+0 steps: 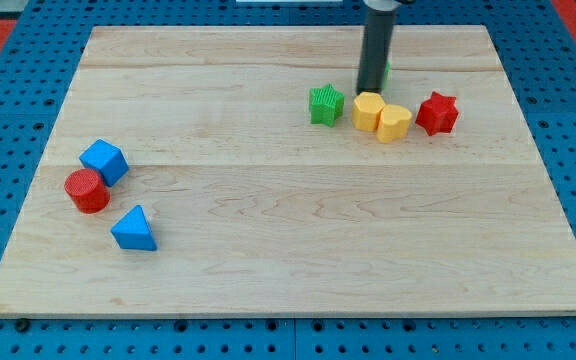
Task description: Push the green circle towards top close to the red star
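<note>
My tip (370,92) rests on the board in the upper right part of the view, right above the yellow hexagon (368,110). A sliver of green (387,70) shows at the rod's right edge; it looks like the green circle, mostly hidden behind the rod. The red star (437,112) lies to the right of and slightly below my tip. A yellow heart (393,122) sits between the hexagon and the red star, touching the hexagon. A green star (326,104) lies left of the hexagon.
A blue cube (103,161), a red cylinder (87,190) and a blue triangle (134,229) are grouped at the view's left. The wooden board (268,270) lies on a blue perforated base.
</note>
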{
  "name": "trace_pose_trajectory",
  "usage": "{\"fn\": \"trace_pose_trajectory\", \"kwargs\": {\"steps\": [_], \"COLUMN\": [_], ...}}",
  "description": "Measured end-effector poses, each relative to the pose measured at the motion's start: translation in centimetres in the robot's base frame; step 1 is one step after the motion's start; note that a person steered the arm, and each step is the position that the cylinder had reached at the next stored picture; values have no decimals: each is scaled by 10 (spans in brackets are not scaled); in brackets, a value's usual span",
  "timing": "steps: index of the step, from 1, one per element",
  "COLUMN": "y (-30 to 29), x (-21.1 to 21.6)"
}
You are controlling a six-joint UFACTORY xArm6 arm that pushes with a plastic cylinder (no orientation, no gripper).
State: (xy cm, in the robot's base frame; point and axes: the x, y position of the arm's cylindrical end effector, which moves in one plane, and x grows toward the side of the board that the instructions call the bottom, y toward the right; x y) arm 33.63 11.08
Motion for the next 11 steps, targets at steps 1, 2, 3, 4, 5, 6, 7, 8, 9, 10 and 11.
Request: {"fn": "trace_pose_trajectory", "kwargs": {"steps": [1,2,3,4,5,6,7,8,9,10,11], "y": [0,-2,-31,-48,16,33,35,-5,-12,1,-4], "x": [-12,-23,-31,-69,-98,-68,-89,-123,-76,-12,-19]}}
